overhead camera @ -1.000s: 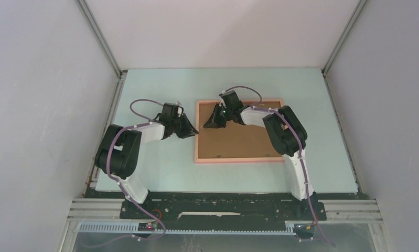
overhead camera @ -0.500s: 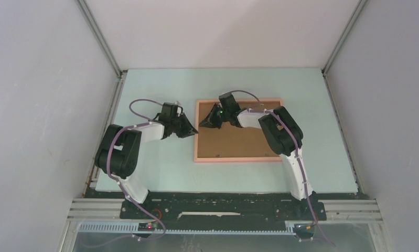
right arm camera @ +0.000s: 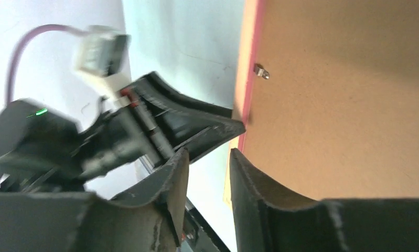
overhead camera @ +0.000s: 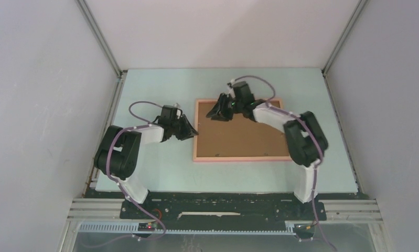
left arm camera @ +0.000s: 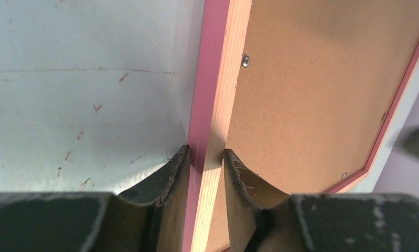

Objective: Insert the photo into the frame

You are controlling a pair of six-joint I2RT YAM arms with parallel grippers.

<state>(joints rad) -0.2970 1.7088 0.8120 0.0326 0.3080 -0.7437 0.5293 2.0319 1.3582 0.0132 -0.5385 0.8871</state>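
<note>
Left wrist: left claw (left arm camera: 206, 152) lets go of the frame (left arm camera: 216, 79) at its rail.

frame (overhead camera: 238, 158): laid flat on the table (overhead camera: 154, 89), near the middle, a little to the right.
backing board (overhead camera: 238, 136): set inside the frame, turned upward.
left gripper (overhead camera: 189, 128): placed at the left rail of the frame; the rail is found between its fingers (left arm camera: 170, 173).
right gripper (overhead camera: 217, 110): placed over the far left part of the frame, behind the left gripper.
</note>
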